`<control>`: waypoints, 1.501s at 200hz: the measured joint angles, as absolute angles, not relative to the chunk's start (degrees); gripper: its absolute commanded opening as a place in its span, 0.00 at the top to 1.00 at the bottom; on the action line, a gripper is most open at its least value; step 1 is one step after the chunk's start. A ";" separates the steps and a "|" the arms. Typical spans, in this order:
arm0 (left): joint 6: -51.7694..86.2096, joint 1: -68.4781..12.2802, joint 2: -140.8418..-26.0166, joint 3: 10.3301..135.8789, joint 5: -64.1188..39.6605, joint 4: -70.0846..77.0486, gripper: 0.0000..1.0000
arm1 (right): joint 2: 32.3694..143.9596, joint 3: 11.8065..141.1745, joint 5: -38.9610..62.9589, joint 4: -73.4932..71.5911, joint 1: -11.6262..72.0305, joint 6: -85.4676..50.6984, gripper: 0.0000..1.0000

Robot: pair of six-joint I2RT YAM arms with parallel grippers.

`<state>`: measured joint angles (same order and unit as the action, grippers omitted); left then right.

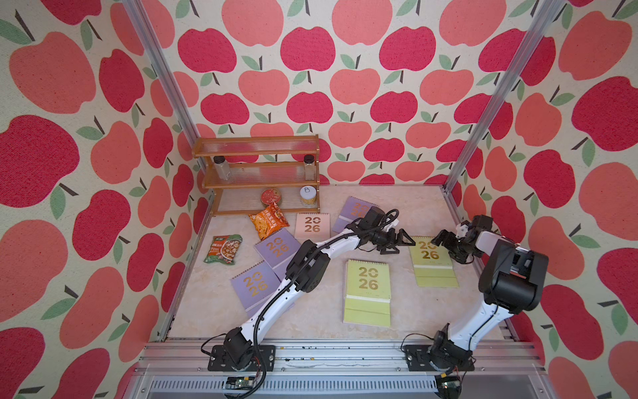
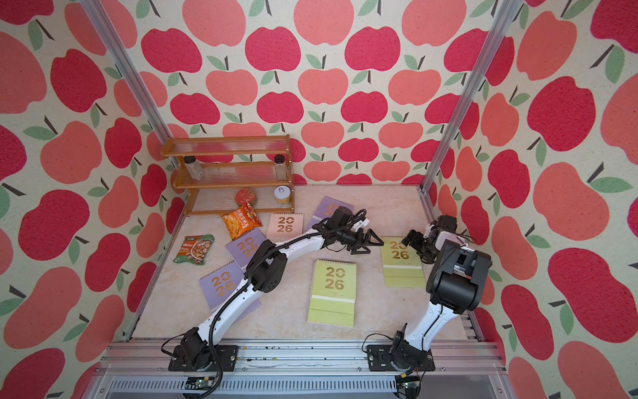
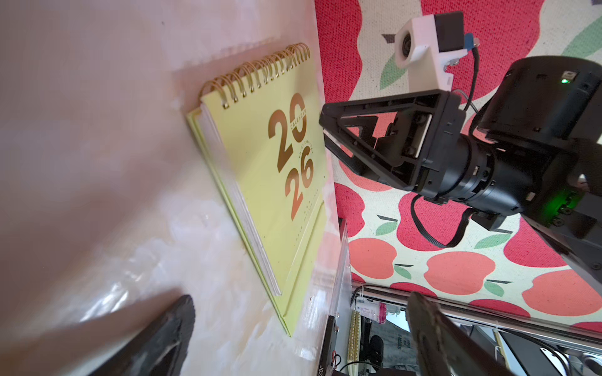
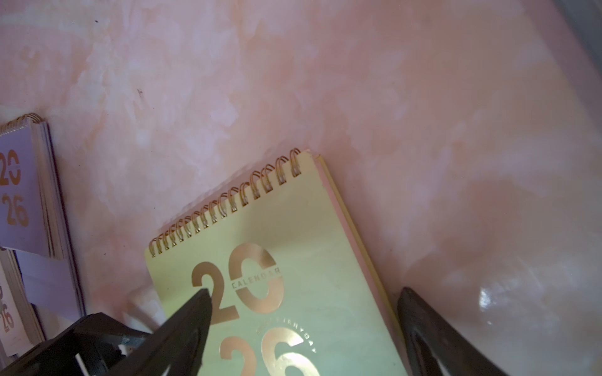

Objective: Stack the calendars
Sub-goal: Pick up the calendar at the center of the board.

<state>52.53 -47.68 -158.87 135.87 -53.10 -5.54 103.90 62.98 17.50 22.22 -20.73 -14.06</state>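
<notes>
Several calendars with gold "2026" lie flat on the marble table. A yellow-green calendar (image 1: pixel 431 260) (image 2: pixel 402 264) lies at the right, and both grippers hover over its spiral end. My left gripper (image 1: pixel 404 243) (image 3: pixel 301 298) is open just left of it, holding nothing. My right gripper (image 1: pixel 442 240) (image 4: pixel 304 293) is open above this calendar (image 4: pixel 293 228), one finger over the "20" and the other past its outer edge. A second yellow-green calendar (image 1: pixel 367 292) lies mid-table. A pink calendar (image 1: pixel 312 224) and three lilac calendars (image 1: pixel 352 212) (image 1: pixel 276 248) (image 1: pixel 255 285) lie to the left, partly under my left arm.
A wooden rack (image 1: pixel 259 172) with jars and a tin stands at the back left. An orange snack packet (image 1: pixel 267 221) and a green packet (image 1: pixel 223 249) lie in front of it. Apple-patterned walls close three sides; an aluminium rail (image 1: pixel 345 352) runs along the front.
</notes>
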 measured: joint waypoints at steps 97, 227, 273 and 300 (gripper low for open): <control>52.01 -47.90 -158.71 138.34 -52.66 -11.79 0.01 | 101.56 59.29 23.11 21.89 -20.60 -14.61 0.12; 54.61 -47.40 -158.80 138.39 -52.71 -11.66 0.01 | 100.18 55.79 30.61 20.32 -19.94 -15.88 0.16; 55.48 -47.00 -158.80 138.41 -52.73 -11.44 0.01 | 99.39 53.58 32.91 17.15 -20.51 -15.92 0.18; 56.07 -46.78 -158.98 138.50 -52.90 -11.25 0.01 | 98.61 52.25 34.02 16.27 -21.08 -16.19 0.20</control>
<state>56.07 -46.78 -158.98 138.50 -52.90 -11.25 98.61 52.25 34.02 16.27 -21.08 -16.19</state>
